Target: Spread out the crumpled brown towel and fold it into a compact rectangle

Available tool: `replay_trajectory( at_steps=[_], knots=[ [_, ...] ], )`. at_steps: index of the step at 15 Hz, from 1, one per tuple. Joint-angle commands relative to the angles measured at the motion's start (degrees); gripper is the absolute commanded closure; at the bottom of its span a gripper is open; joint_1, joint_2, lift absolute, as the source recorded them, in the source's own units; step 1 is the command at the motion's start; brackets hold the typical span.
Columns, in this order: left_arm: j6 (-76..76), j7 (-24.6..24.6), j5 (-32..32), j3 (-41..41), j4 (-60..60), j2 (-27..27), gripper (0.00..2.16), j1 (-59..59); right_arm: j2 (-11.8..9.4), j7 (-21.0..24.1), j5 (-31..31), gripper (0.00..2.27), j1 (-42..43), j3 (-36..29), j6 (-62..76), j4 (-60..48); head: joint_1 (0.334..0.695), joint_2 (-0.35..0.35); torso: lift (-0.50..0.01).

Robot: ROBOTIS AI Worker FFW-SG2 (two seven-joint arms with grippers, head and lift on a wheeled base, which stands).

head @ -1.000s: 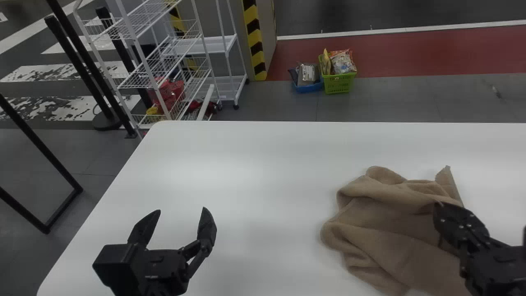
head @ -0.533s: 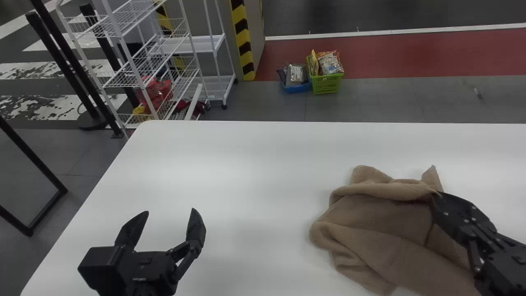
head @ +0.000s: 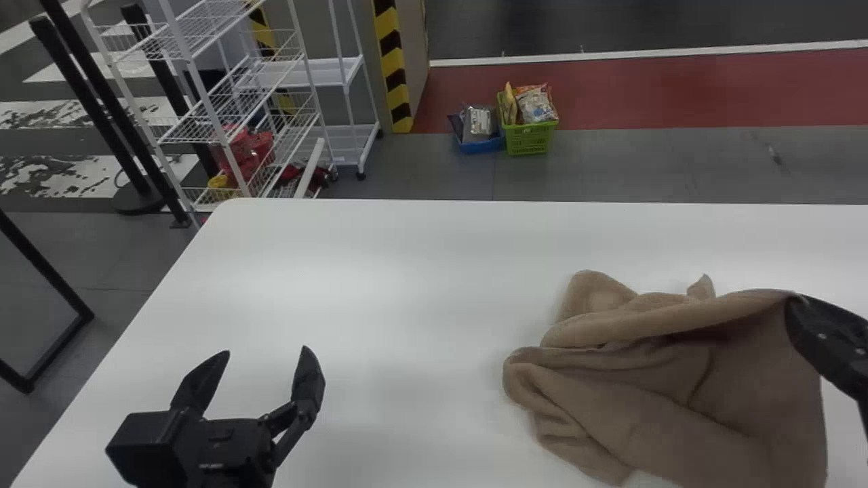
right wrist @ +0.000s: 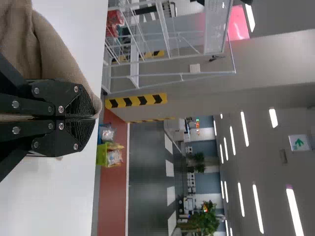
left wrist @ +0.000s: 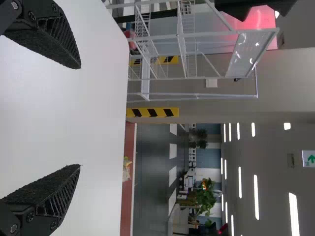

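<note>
The brown towel [head: 637, 386] lies crumpled on the right part of the white table, its far right corner lifted. At that corner my right gripper [head: 797, 301] is shut on the cloth, at the right edge of the head view. In the right wrist view the right gripper [right wrist: 94, 117] has its two fingers pressed together, with the towel [right wrist: 54, 54] running up to their tips. My left gripper [head: 261, 366] stands open over the table's left part, well away from the towel. In the left wrist view the left gripper [left wrist: 79, 116] holds nothing between its fingers.
The white table [head: 380, 271] spans the view, its left edge running diagonally. Beyond its far edge stand a white wire rack [head: 224, 115], a green basket [head: 529, 137] and a blue basket [head: 481, 145] on the floor.
My right gripper has closed on the towel's edge and drawn it to the right, stretching a fold. The head view has shifted slightly rightward. The left gripper remains open.
</note>
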State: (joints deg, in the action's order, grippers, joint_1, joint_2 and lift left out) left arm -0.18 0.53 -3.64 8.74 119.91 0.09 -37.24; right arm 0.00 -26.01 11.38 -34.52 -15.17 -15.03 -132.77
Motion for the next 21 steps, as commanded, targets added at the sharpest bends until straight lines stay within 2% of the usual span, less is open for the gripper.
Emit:
replay_trajectory(
  at_steps=[1,2,3,4,7,8,11,13,17,21],
  knots=[
    [-0.03,0.0,0.21,-0.39,-0.46,-0.24,0.1,0.24,0.05,0.0,3.12,1.11,-0.2,-7.42,-1.45,1.55,0.695,0.108,-0.127],
    [-0.03,0.0,0.39,-0.74,-0.64,-0.24,0.1,0.5,0.05,0.09,4.88,1.11,0.5,-11.11,-1.45,2.95,0.695,0.08,-0.127],
    [-0.03,0.0,0.74,-1.0,-0.73,-0.24,0.1,0.68,0.05,0.09,5.93,1.11,1.73,-15.06,-2.16,4.62,0.695,0.011,-0.127],
    [0.14,0.0,1.09,-1.35,-0.82,-0.24,0.1,0.86,0.05,0.09,6.28,1.11,2.7,-18.05,-3.56,6.21,0.695,-0.027,-0.127],
    [0.14,0.0,1.79,-1.62,-0.9,-0.24,0.1,1.03,0.05,0.7,6.28,1.1,5.51,-24.47,-8.31,11.57,0.695,-0.15,-0.127],
    [0.14,0.0,1.79,-1.7,-0.99,-0.24,0.1,1.12,0.05,0.44,5.58,1.1,6.39,-25.87,-10.77,13.15,0.695,-0.214,-0.127],
    [0.14,0.0,1.97,-2.14,-1.96,-0.24,0.1,1.56,0.05,-2.38,1.18,1.1,7.01,-25.17,-11.82,14.99,0.695,-0.278,-0.127],
    [0.14,0.0,1.97,-2.14,-2.22,-0.24,0.1,1.65,0.05,-5.01,0.92,1.1,7.09,-24.12,-11.3,15.26,0.695,-0.286,-0.127],
    [0.14,-0.09,1.97,-1.7,-2.22,-0.24,0.1,1.38,0.05,-10.29,1.8,1.1,6.74,-21.74,-6.73,14.29,0.695,-0.236,-0.127],
    [0.14,-0.09,1.88,-1.62,-2.31,-0.24,0.1,1.3,0.05,-18.9,4.0,1.1,3.05,-14.98,-3.74,7.79,0.695,-0.135,-0.127]
  ],
)
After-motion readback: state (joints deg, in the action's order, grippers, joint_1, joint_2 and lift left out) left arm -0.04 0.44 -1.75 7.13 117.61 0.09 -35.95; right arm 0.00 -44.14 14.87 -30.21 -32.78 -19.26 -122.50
